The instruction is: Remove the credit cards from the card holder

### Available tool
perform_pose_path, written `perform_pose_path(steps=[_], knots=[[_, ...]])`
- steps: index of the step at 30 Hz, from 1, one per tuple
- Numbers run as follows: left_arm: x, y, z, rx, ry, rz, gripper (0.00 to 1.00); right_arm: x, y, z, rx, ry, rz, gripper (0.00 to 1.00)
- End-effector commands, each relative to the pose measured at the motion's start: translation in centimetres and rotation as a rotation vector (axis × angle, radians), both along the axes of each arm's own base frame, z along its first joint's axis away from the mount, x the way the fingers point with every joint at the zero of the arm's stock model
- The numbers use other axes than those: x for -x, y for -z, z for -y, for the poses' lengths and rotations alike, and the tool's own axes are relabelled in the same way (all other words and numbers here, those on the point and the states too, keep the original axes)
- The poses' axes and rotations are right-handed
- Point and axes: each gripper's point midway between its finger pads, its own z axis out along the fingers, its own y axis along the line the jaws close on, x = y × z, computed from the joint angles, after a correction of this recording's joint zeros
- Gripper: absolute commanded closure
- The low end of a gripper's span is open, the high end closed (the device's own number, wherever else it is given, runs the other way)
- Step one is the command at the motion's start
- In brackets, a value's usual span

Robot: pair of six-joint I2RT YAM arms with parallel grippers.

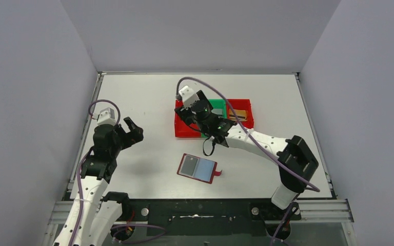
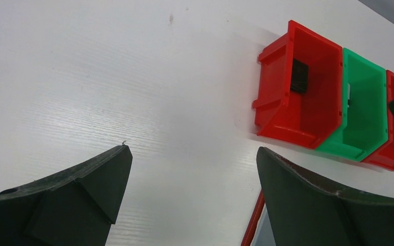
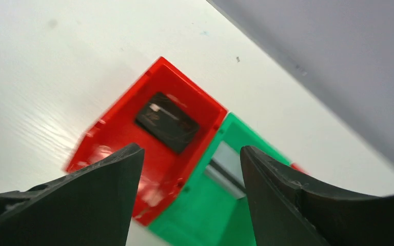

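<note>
The card holder [image 1: 197,168] lies open on the table, dark red with bluish-grey sleeves and a small clasp tab [image 1: 218,173]. Its red edge [image 2: 254,220] shows beside my left finger. A black credit card [image 3: 166,122] lies in the left red bin [image 3: 107,138]; it also shows as a dark card [image 2: 299,76]. A silver-grey card [image 3: 225,161] lies in the green bin [image 3: 205,210]. A gold-tan card [image 1: 238,114] sits in the right red bin. My right gripper [image 3: 192,154] hangs open over the bins, nothing between its fingers. My left gripper [image 2: 192,154] is open and holds nothing, left of the holder.
The three bins stand side by side at mid-table: red [image 1: 184,128], green [image 1: 216,105], red [image 1: 246,120]. Grey walls close in the table on three sides. My right arm [image 1: 267,143] reaches across from the near right corner.
</note>
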Motion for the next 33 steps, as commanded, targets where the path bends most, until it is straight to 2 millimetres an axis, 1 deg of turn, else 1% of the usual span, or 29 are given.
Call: perform_pose_path(steps=[1, 2, 4, 6, 8, 10, 12, 14, 15, 16, 21, 24, 27, 29, 33], knots=[[-0.4, -0.9, 0.2, -0.007, 0.020, 0.024, 0.05, 3.3, 0.9, 3.6, -0.513, 0.438, -0.261, 0.30], [-0.4, -0.8, 0.2, -0.008, 0.020, 0.017, 0.05, 4.6, 2.7, 4.0, -0.549, 0.465, -0.323, 0.31], [-0.4, -0.6, 0.1, -0.008, 0.016, 0.006, 0.05, 6.9, 4.7, 4.0, -0.648, 0.501, -0.415, 0.33], [-0.4, -0.5, -0.1, -0.011, 0.005, -0.001, 0.05, 8.9, 6.2, 3.4, -0.718, 0.520, -0.471, 0.36], [-0.4, -0.5, -0.3, -0.014, -0.008, -0.002, 0.05, 11.0, 7.6, 2.9, -0.726, 0.557, -0.501, 0.37], [-0.4, -0.6, -0.4, -0.014, -0.012, 0.003, 0.05, 12.6, 8.5, 2.3, -0.700, 0.583, -0.498, 0.37], [-0.4, -0.5, -0.4, -0.015, -0.015, 0.006, 0.05, 13.9, 9.3, 2.1, -0.665, 0.628, -0.488, 0.37], [-0.4, -0.5, -0.5, -0.015, -0.019, 0.004, 0.05, 14.9, 9.7, 1.8, -0.630, 0.651, -0.486, 0.38], [-0.4, -0.4, -0.5, -0.017, -0.022, 0.002, 0.05, 15.7, 9.8, 1.3, -0.619, 0.646, -0.486, 0.39], [-0.4, -0.4, -0.6, -0.017, -0.024, 0.000, 0.05, 16.1, 9.9, 0.9, -0.613, 0.641, -0.487, 0.39], [-0.4, -0.4, -1.0, -0.026, -0.045, -0.005, 0.05, 18.2, 12.0, -1.3, -0.576, 0.639, -0.545, 0.42], [-0.3, -0.7, -1.3, -0.030, -0.063, 0.007, 0.05, 18.5, 13.3, -1.4, -0.546, 0.668, -0.552, 0.44], [-0.2, -0.9, -1.6, -0.034, -0.079, 0.022, 0.05, 18.3, 14.4, -1.5, -0.516, 0.683, -0.558, 0.45], [-0.2, -1.0, -1.8, -0.036, -0.085, 0.029, 0.05, 18.5, 15.5, -1.8, -0.489, 0.685, -0.576, 0.47], [-0.2, -1.0, -2.1, -0.043, -0.096, 0.029, 0.05, 19.3, 17.9, -1.6, -0.411, 0.707, -0.611, 0.54]])
